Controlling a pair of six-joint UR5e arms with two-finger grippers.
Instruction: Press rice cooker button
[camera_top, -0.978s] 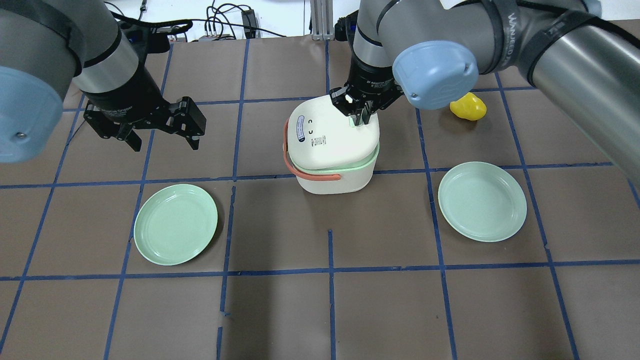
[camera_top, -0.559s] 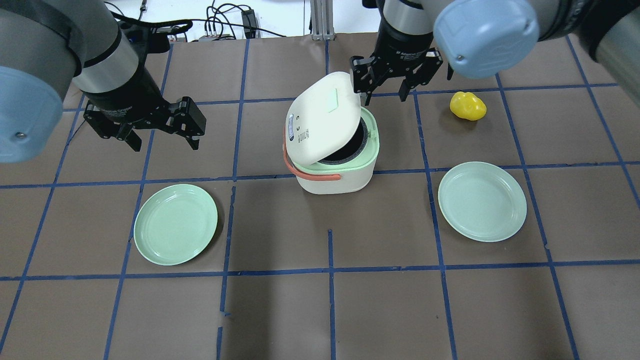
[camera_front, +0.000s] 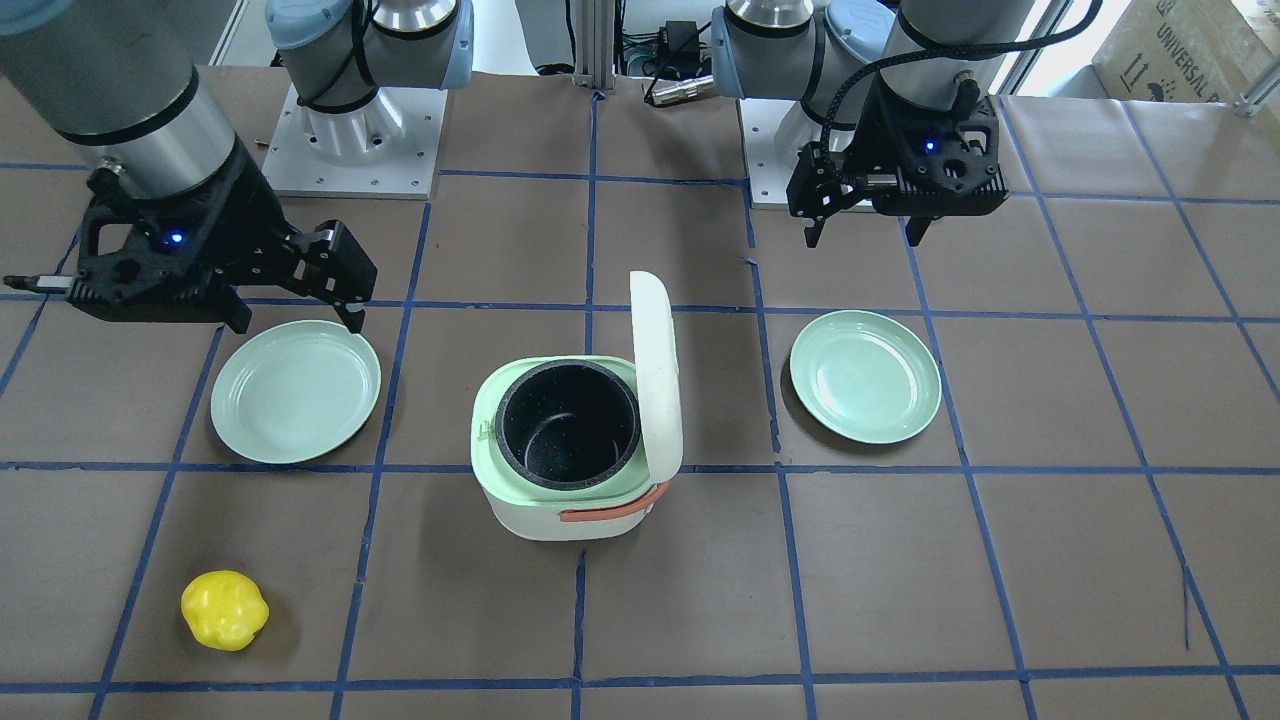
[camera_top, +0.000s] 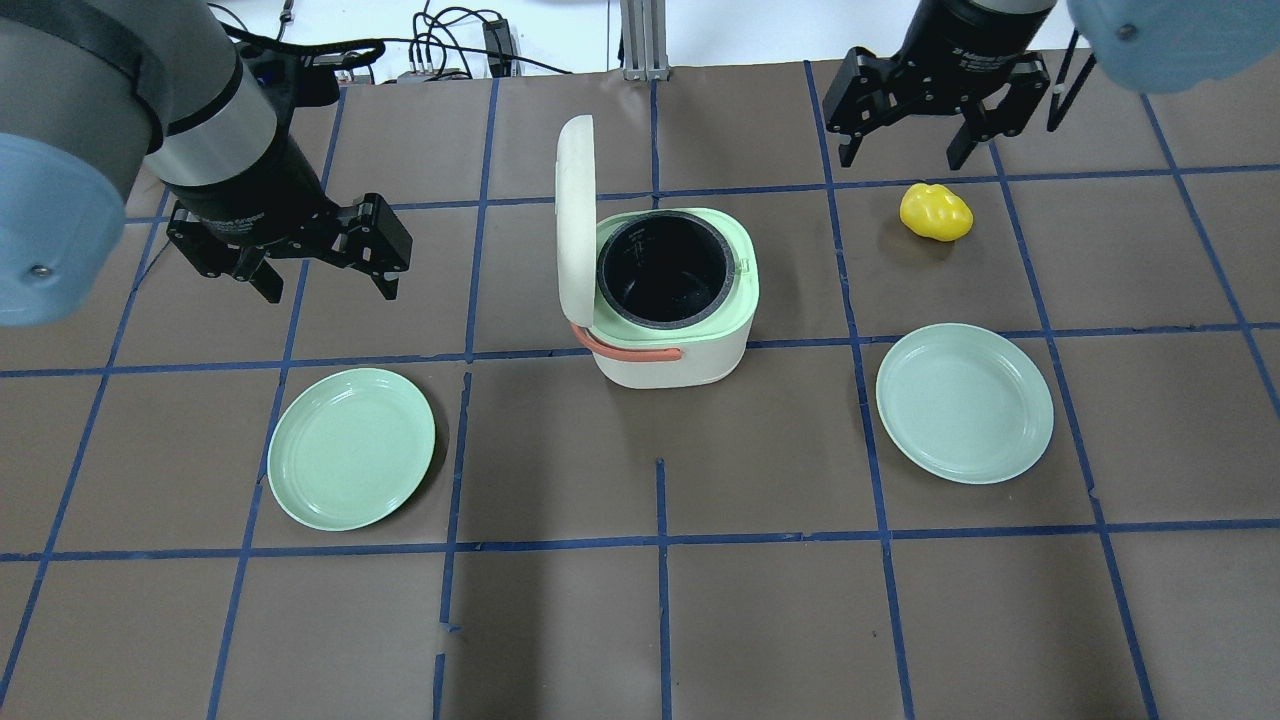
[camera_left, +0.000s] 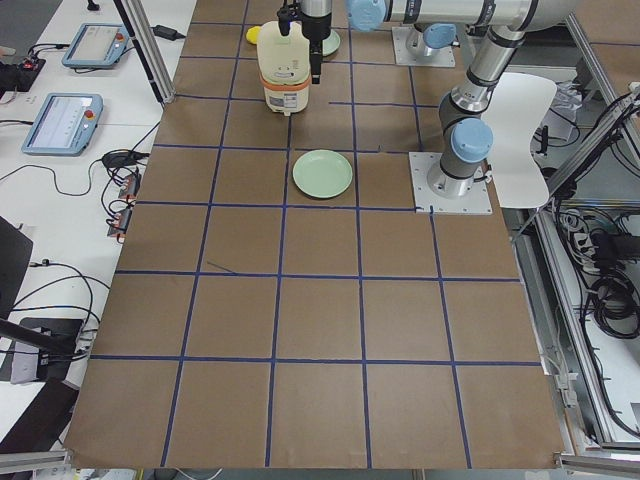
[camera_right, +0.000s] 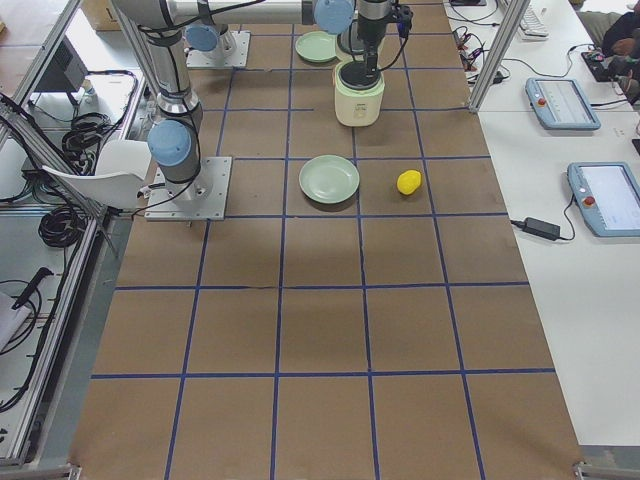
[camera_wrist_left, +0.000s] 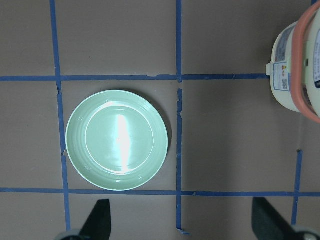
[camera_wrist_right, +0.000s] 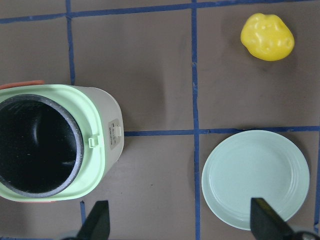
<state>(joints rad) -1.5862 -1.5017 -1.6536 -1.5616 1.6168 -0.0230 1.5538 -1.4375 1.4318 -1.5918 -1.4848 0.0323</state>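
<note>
The white rice cooker (camera_top: 672, 355) stands mid-table with its orange strap handle (camera_top: 625, 350) at the near side. Its lid (camera_top: 574, 215) stands open and upright on the left, baring the pale green rim and the empty black inner pot (camera_top: 665, 268). It also shows in the front view (camera_front: 560, 510) and the right wrist view (camera_wrist_right: 107, 145). My right gripper (camera_top: 905, 150) is open and empty, high up, beyond and to the right of the cooker. My left gripper (camera_top: 330, 285) is open and empty, well left of the cooker.
Two pale green plates lie on the brown paper, one front left (camera_top: 350, 448) and one front right (camera_top: 965, 402). A yellow lumpy object (camera_top: 935, 212) lies far right, just below my right gripper. Blue tape lines grid the table.
My right gripper has lifted off the lid, opened, and drawn away up and to the right. The lid has swung from closed to fully upright. The left arm has not moved.
</note>
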